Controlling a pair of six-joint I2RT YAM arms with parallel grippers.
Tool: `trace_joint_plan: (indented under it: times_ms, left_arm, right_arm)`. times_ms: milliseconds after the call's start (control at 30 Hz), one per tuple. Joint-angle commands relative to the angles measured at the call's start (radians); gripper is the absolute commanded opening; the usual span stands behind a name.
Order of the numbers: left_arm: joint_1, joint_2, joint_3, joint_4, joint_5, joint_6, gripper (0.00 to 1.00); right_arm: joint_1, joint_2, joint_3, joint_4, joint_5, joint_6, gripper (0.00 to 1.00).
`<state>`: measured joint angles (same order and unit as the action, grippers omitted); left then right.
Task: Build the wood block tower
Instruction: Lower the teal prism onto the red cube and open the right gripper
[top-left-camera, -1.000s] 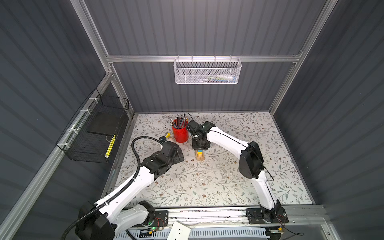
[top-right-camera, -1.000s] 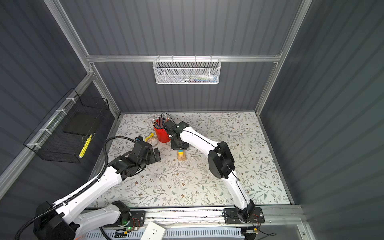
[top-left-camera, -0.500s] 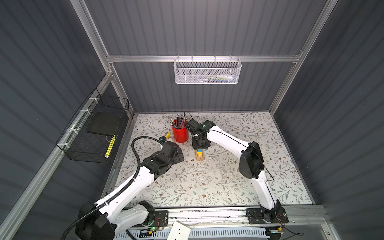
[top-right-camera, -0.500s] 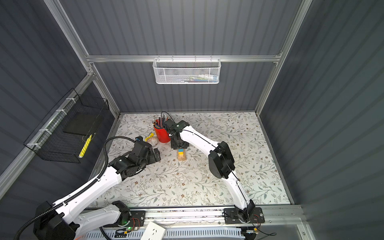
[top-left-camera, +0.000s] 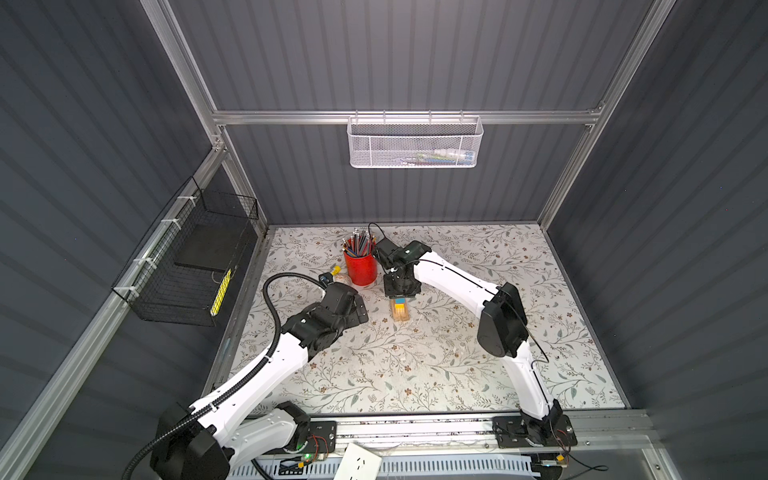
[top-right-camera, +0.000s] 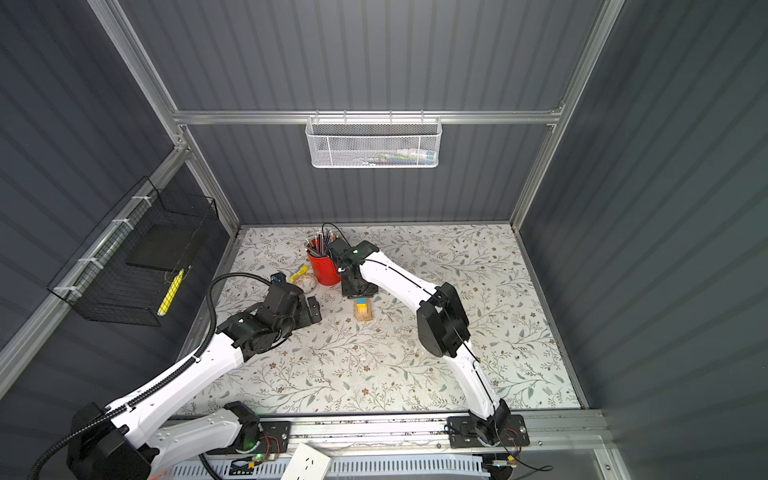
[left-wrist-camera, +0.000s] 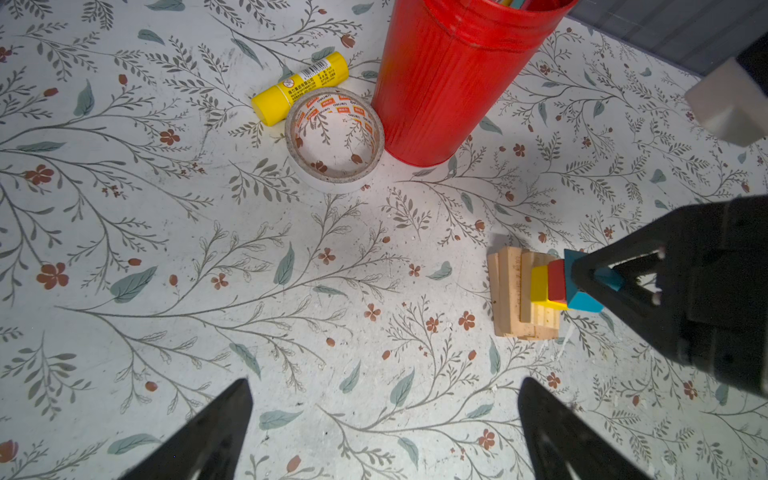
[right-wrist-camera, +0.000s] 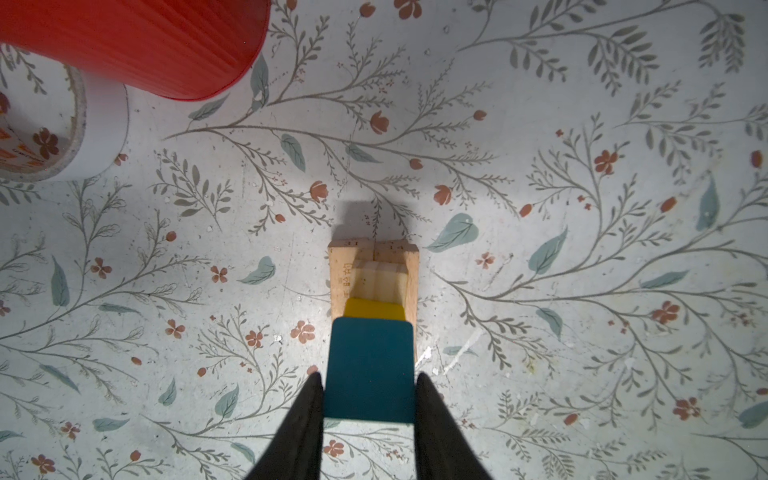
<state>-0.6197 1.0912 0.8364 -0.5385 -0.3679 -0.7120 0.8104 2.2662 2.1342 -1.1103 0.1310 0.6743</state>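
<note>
Between the fingers of the right hand (right-wrist-camera: 368, 380) sits the teal block (right-wrist-camera: 369, 349), clasped on two opposite sides; both fingers lie flush against it in the right wrist view. Directly beneath this hand the wood block tower (top-left-camera: 400, 311) stands on the floral surface (left-wrist-camera: 291, 291). It has pale planks (left-wrist-camera: 509, 291) at the base, then a yellow block (right-wrist-camera: 374, 309), then a red block (left-wrist-camera: 557, 279), with the teal one uppermost.

The step in hand looks to be seating that teal piece as the cap. To do it well, I judge the hand should hold the block level and centred over the red one and bring it straight down with no sideways push, since the stack narrows upward and would topple easily. It should then part its fingers evenly and rise vertically, so neither drags the block off.

The left hand (left-wrist-camera: 385, 380) hangs released, fingers spread wide over bare surface. The tower is off to one side of its fingertips, and a red cup (left-wrist-camera: 449, 83), tape roll (left-wrist-camera: 334, 139) and yellow glue stick (left-wrist-camera: 299, 89) lie farther ahead.

Whether the teal block rests fully on the red one is unclear, though that joint shows in the left wrist view. In the right wrist view the red block is hidden altogether. The planks cannot be counted. In both top views the right hand covers part of the tower.
</note>
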Motion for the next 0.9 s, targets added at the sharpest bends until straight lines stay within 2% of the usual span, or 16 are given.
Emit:
trace_joint_plan:
  times_ms: [0, 600, 867]
  left_arm:
    - [0.006, -0.003, 0.003, -0.021, -0.015, -0.009, 1.0]
    - [0.006, -0.002, 0.005, -0.025, -0.017, -0.007, 1.0]
    - [0.006, 0.001, 0.008, -0.022, -0.016, -0.007, 1.0]
  right_arm:
    - [-0.004, 0.025, 0.025, -0.01, 0.004, 0.009, 0.34]
    - [-0.008, 0.04, 0.026, -0.007, 0.013, 0.024, 0.36]
    - [-0.008, 0.033, 0.039, -0.007, 0.003, 0.025, 0.47]
